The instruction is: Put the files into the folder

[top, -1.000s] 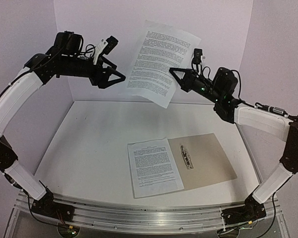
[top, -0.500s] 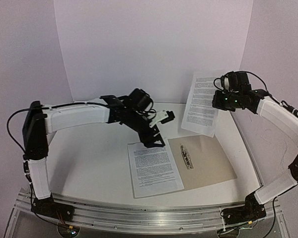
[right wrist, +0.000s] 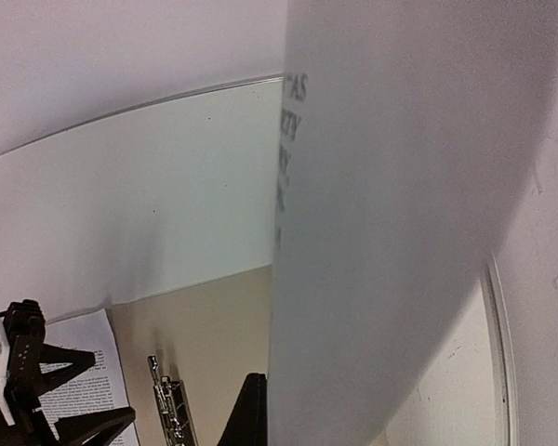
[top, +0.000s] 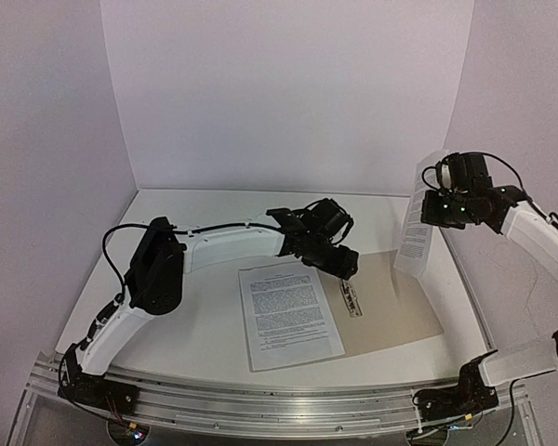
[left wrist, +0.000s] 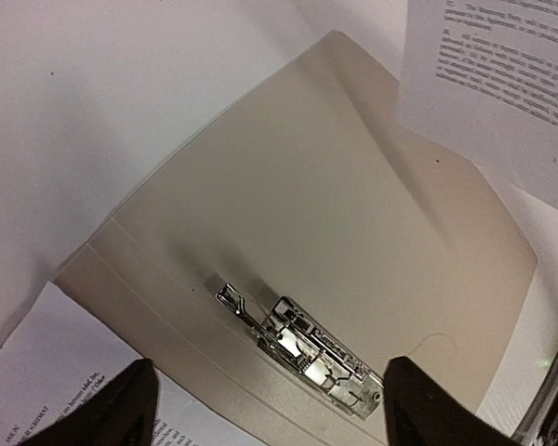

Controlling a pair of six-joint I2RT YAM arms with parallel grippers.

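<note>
Tabletop: white, walls on three sides.
Folder: open flat, right of centre.
Flat sheet: text up, at folder's left edge, just left of fastener.
Held sheet: hangs upright over folder's far right corner; blocks much of right wrist view.
Right pincer: pinching held sheet midway down its right edge.
Left pincer: spread, low over fastener, gripping nothing.
</note>
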